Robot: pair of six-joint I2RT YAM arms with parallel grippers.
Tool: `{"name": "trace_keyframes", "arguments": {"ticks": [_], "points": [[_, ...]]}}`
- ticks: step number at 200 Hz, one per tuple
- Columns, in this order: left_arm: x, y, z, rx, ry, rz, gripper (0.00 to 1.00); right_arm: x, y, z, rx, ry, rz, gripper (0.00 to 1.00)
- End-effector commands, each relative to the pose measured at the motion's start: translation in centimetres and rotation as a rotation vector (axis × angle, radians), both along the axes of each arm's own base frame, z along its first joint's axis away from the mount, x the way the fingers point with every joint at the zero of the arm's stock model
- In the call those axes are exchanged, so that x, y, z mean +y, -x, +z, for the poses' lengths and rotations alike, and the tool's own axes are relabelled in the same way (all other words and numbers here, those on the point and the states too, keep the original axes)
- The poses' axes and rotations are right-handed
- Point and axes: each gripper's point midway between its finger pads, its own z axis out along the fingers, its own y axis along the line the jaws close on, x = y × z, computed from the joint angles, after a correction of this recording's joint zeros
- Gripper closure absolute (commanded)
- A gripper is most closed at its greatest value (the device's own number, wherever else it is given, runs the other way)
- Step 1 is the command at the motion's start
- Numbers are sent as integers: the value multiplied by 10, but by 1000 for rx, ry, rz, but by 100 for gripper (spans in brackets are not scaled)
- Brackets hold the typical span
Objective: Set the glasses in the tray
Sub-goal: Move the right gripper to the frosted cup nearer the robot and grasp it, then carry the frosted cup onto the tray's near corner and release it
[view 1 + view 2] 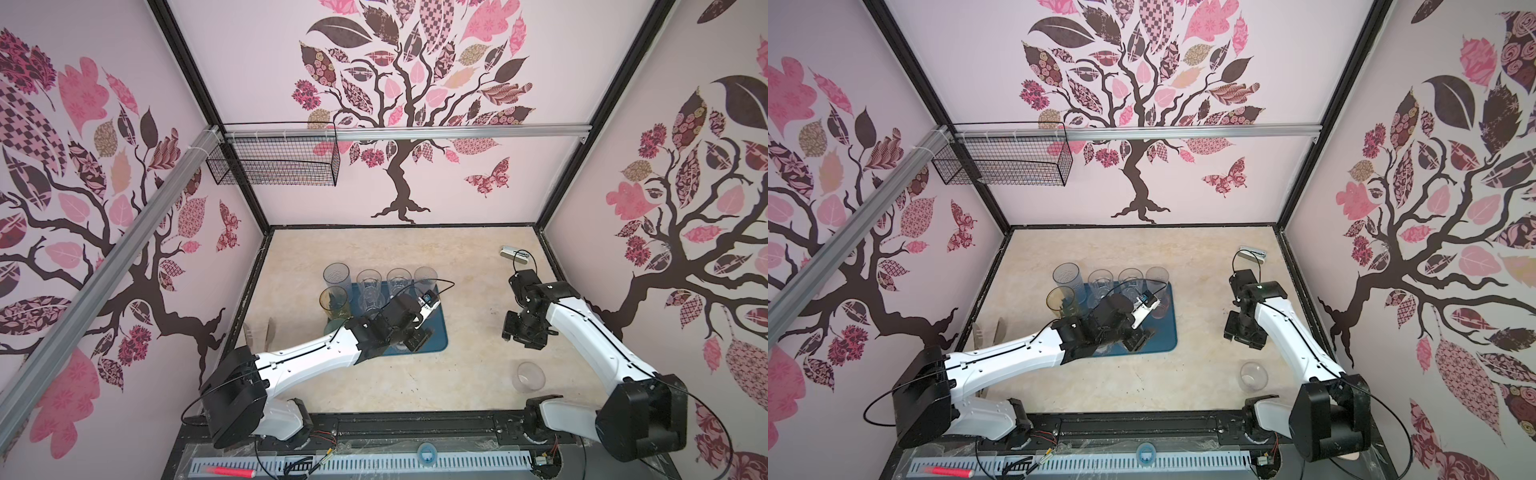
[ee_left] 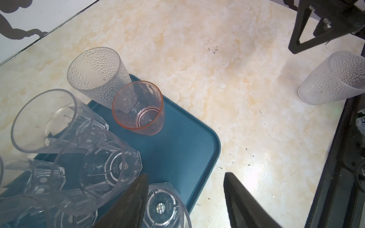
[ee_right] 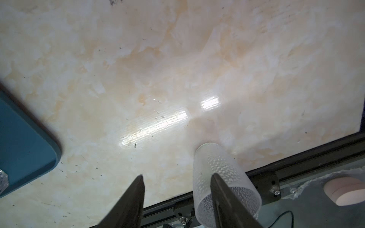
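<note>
Since only one glass shows off the tray, the job looks close to done: a frosted dimpled tumbler [image 1: 528, 376] stands upright on the marble-patterned table [image 1: 415, 374], near the front rail and well apart from the tray. Above and a little beyond it hangs the right gripper [image 3: 177, 175], its fingers spread with only bare table between them. One finger crosses in front of the tumbler in the wrist view without touching it.

Across the middle, the left gripper [image 2: 185, 174] hovers over the near right corner of the dark teal tray [image 2: 187, 148]. Its fingers are apart and clamp nothing, and a clear ribbed tumbler [image 2: 164, 207] stands on the tray just below one of them.

Farther in, more clear ribbed tumblers crowd the tray, with a pink tumbler [image 2: 138, 108] upright beside them and a yellow tumbler [image 1: 334, 301] at the left edge. A clear dimpled tumbler [image 2: 96, 75] sits at the far right corner, and whether its base is fully inside the rim I cannot tell. A tall blue-grey tumbler [image 1: 336, 274] ends the back row on the left.

What remains, I judge, is fetching the frosted tumbler. The free floor lies on the tray's right side, where the left arm sits and would block the way.

Far right lies a small silver stapler-like object [image 1: 513, 252], and a black wire mesh basket [image 1: 274, 166] hangs on the back wall, both clear of the work
</note>
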Motion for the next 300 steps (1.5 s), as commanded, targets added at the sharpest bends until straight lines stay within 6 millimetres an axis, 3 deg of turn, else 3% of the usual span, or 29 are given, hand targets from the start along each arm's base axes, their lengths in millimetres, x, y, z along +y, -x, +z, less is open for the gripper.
{"name": "trace_keyframes", "arguments": {"ticks": [1, 78, 124, 158, 194, 228, 259, 300], "points": [[-8, -4, 16, -37, 42, -10, 35, 0, 31, -3, 73, -14, -62, 43], [-6, -7, 13, -48, 33, 2, 35, 3, 56, -13, 152, -37, -88, 43], [-3, -9, 17, -66, 28, 14, 34, 15, 45, -35, 121, -108, -130, 48], [3, -10, 20, -82, 16, 34, 34, 25, 34, -56, 78, -165, -159, 63], [14, -11, 28, -111, 7, 62, 34, 33, 28, -56, 52, -170, -123, 92], [38, -20, 37, -140, -9, 127, 33, 64, 9, -27, 25, -113, 53, 100], [78, -33, 50, -131, 19, 224, 33, 112, -9, 1, 41, -48, 337, 100], [132, -39, 65, -163, 22, 338, 32, 176, -7, 7, 64, -50, 567, 98]]}}
